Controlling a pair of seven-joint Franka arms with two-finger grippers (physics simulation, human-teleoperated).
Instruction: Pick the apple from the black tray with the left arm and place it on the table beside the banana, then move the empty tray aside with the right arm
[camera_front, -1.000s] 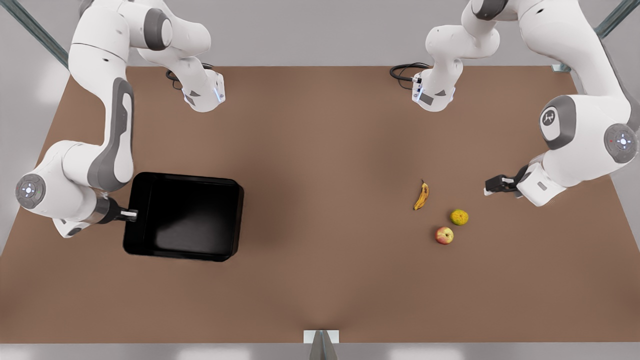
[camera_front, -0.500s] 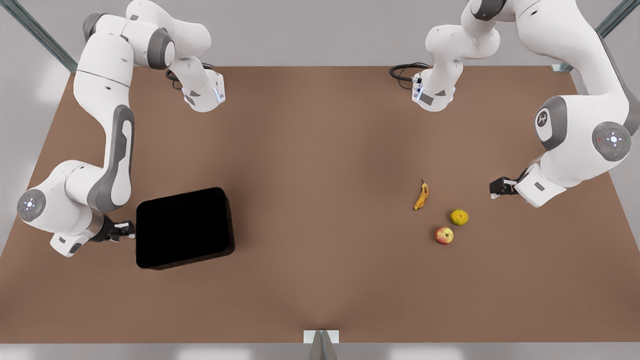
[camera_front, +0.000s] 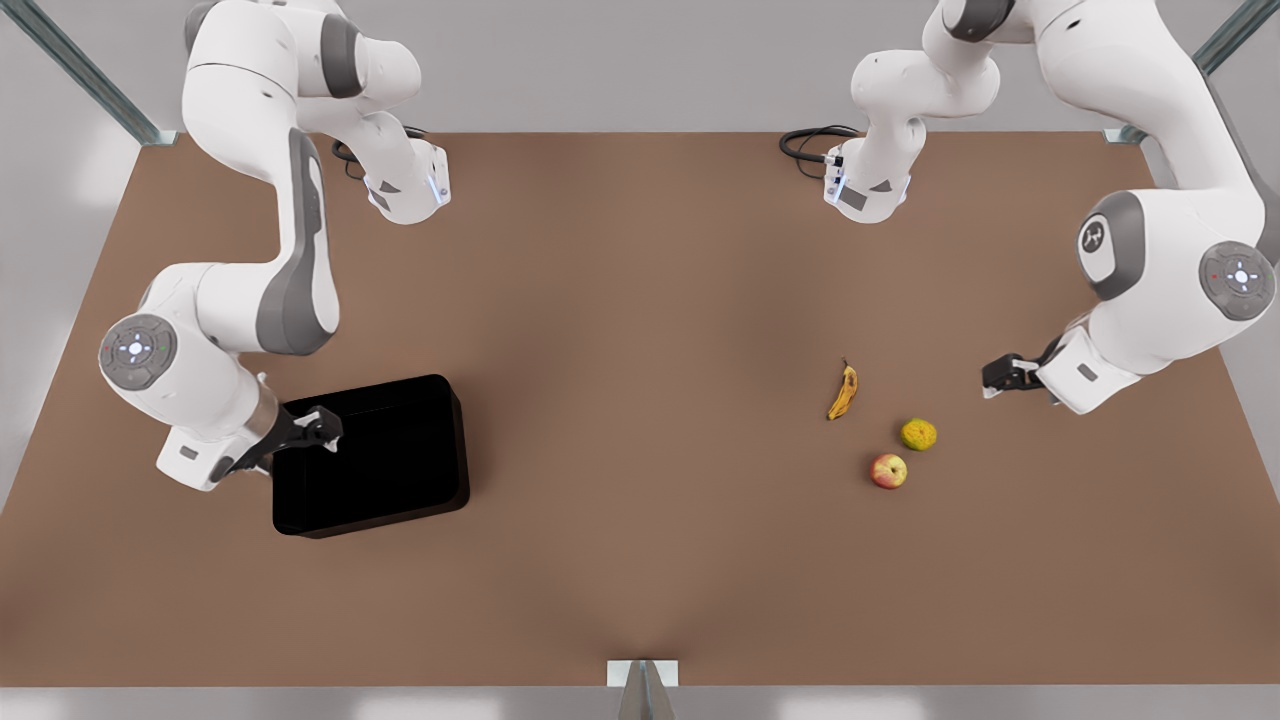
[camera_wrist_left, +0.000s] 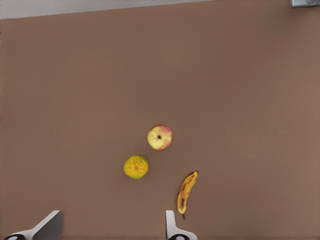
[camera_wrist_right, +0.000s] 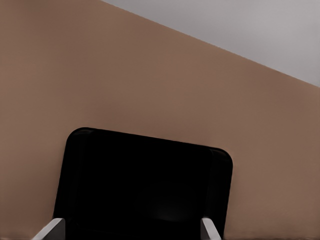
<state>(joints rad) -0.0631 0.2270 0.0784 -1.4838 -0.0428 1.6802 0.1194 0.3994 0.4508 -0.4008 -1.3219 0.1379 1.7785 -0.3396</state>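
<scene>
Since half a second ago, the arm on the front view's left has swung its wrist up and over the black tray (camera_front: 375, 457), and its gripper now hangs above the tray's far-left corner; the tray itself has not shifted. That is the right gripper (camera_front: 322, 428): its own wrist view looks down on the black tray (camera_wrist_right: 145, 187), with its two pale fingertips (camera_wrist_right: 50, 229) spread wide apart and nothing between them. The tray lies flat on the brown table (camera_front: 640, 300) toward the front view's left.

On the front view's right, the left gripper (camera_front: 995, 380) hovers off to the side of the fruit, holding nothing; its wrist view shows its fingers (camera_wrist_left: 47, 226) set wide apart. The apple (camera_front: 888, 470) rests on the table near the banana (camera_front: 843, 391), with a bumpy yellow-green fruit (camera_front: 918, 434) just beside it. The left wrist view shows the same trio: apple (camera_wrist_left: 159, 137), yellow-green fruit (camera_wrist_left: 136, 167) and banana (camera_wrist_left: 186, 191), all apart from one another on bare tabletop.
</scene>
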